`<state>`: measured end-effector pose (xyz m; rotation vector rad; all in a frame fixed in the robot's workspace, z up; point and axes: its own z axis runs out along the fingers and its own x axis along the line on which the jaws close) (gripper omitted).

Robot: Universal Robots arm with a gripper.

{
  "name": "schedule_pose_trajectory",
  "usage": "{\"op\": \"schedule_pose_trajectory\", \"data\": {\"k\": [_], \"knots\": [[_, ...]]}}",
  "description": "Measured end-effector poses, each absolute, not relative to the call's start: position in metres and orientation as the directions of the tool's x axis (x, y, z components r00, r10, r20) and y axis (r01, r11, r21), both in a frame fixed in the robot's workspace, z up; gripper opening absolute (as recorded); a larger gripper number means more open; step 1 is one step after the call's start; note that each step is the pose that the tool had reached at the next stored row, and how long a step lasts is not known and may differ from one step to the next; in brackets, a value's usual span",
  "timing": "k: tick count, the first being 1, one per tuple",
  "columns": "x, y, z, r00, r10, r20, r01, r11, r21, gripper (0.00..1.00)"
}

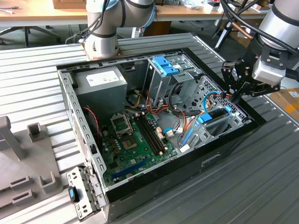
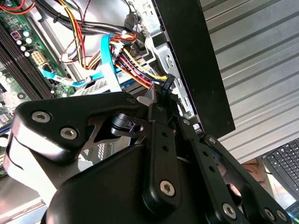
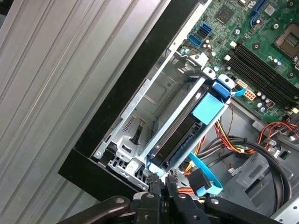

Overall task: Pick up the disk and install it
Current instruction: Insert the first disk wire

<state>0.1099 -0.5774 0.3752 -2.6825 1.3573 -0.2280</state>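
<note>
Disk: the disk (image 1: 216, 115) sits on edge in the drive bay (image 3: 140, 112) at the exterior view's right end of the open computer case (image 1: 74, 100), blue tab (image 3: 209, 106) up; in the first wrist view its black body (image 3: 175, 135) lies between the rails.
Pincer: the pincer (image 1: 233, 93) hangs at the disk's far end; in the second wrist view its tips (image 3: 161, 184) look nearly closed at the black plug on the coloured wires, though I cannot tell whether they pinch it.
Step in hand: plugging the power cable into the disk, by my judgement.
Doing it well: keep the plug square to the disk's socket, push straight in, and mind the blue cable (image 3: 204, 173) and coloured wires (image 2: 135, 70) just beside it.
</note>
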Motion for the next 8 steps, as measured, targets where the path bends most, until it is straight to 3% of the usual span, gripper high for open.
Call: {"op": "schedule_pose_trajectory", "data": {"k": [8], "knots": [[0.097, -0.578, 0.374, 0.578, -0.812, 0.079, -0.794, -0.582, -0.179, 0.16]]}}
